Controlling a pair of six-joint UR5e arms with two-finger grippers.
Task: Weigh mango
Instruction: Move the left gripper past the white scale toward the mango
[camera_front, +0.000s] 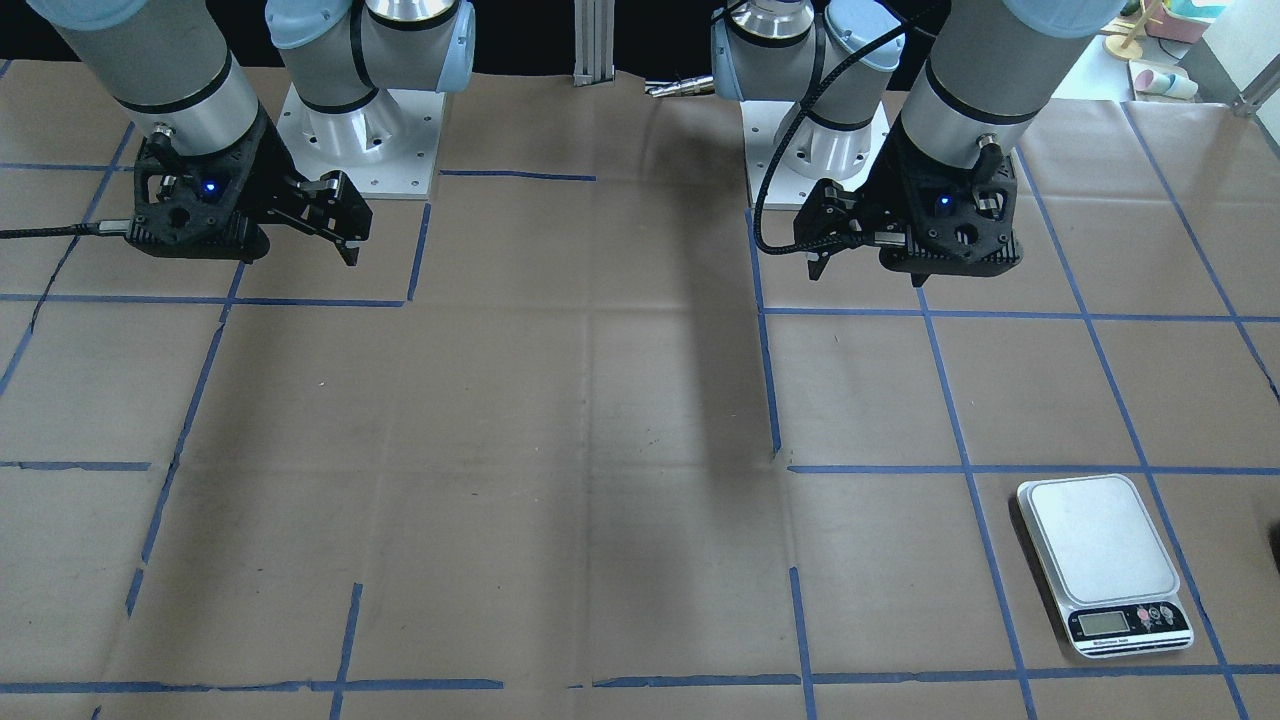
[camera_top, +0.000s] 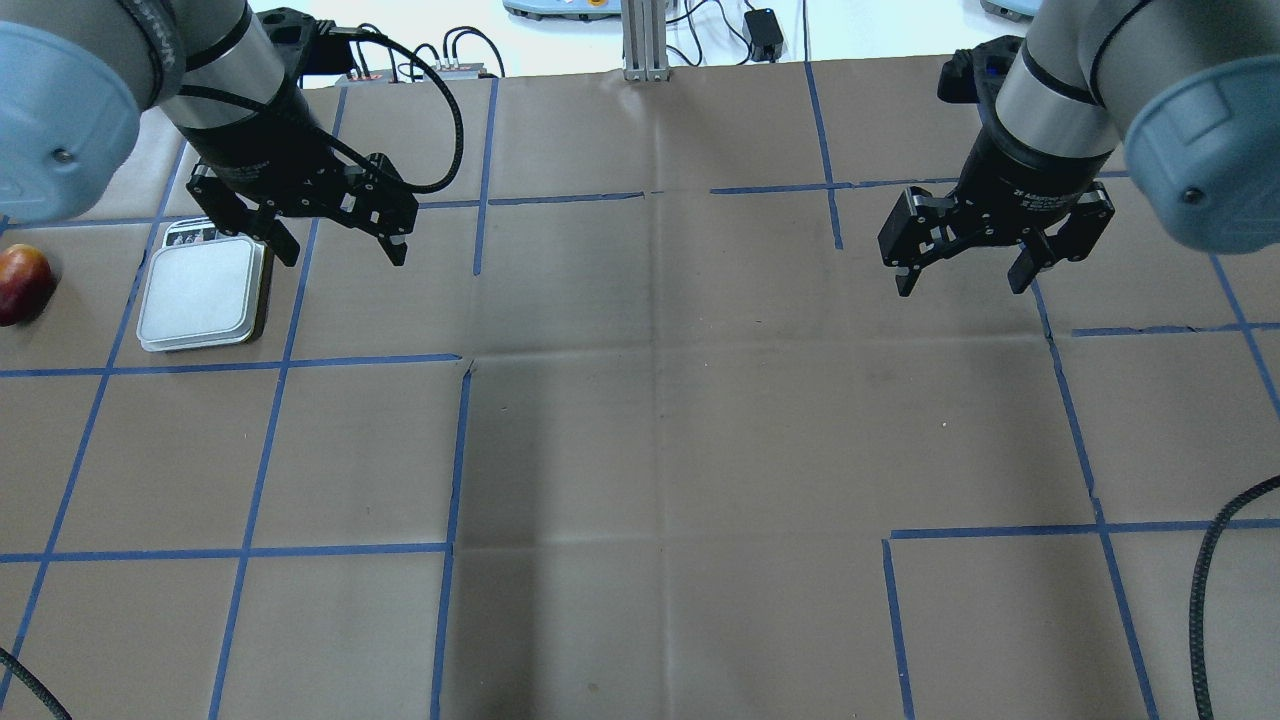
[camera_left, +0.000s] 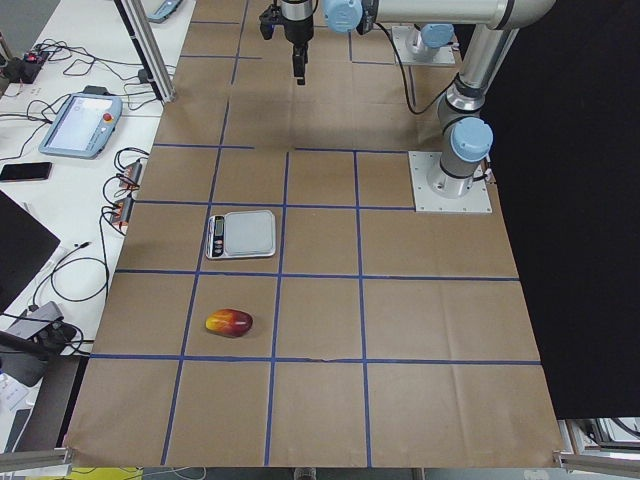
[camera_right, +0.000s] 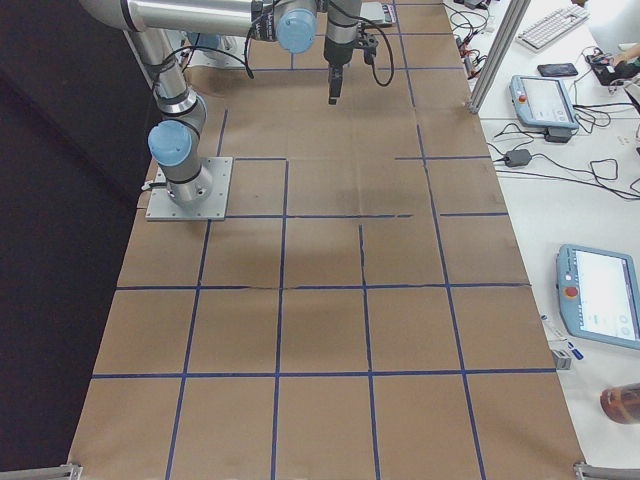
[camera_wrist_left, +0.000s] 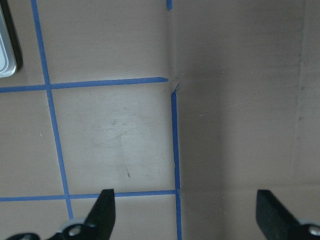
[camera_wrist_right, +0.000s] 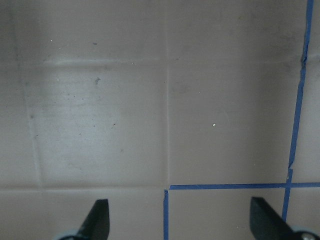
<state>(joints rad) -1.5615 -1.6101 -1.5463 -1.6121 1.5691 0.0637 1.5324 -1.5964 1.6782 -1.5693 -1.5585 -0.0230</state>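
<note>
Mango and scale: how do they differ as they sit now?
The mango is rounded, red shading to yellow; the scale is flat, silver and rectangular. The mango lies farther from the left gripper than the scale does. Both rest on the table, apart, held by nothing.

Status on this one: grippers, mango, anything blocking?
Left gripper open, empty. Right gripper open, empty. Mango on table, apart from kitchen scale. No obstruction seen.

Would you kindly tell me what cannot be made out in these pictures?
- The scale: its display is too small to read in the front-facing view, and overhead the left gripper partly covers it.
- The mango: cut off by the left edge overhead; out of frame front-facing.
</note>
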